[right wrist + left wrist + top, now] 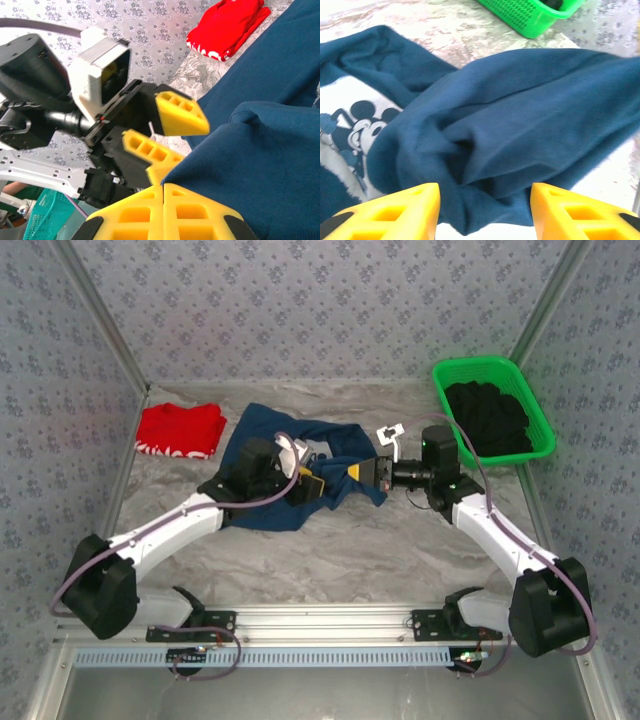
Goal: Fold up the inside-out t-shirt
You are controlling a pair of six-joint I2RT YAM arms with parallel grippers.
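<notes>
Status: t-shirt lay crumpled at centre frame of the top view, on the desk between my two arms. My left tool had its jaws well apart, one yellow finger at each bottom corner of its wrist view. A raised navy fold ran through the gap. I could not tell whether either pad touched cloth, and nothing was gripped.

My right tool was fully closed, fingertips pressed together at bottom centre of its wrist view. It pinched an edge of the shirt's fold, with cloth running off to the right of frame. In the top view both tools sat nearly tip to tip over the shirt's right half.

At left of the left wrist view was a pale printed patch with a cartoon mouse. Left of the shirt, apart from it, lay a folded red garment. Upper right on the desk sat a green basket holding black clothing.
</notes>
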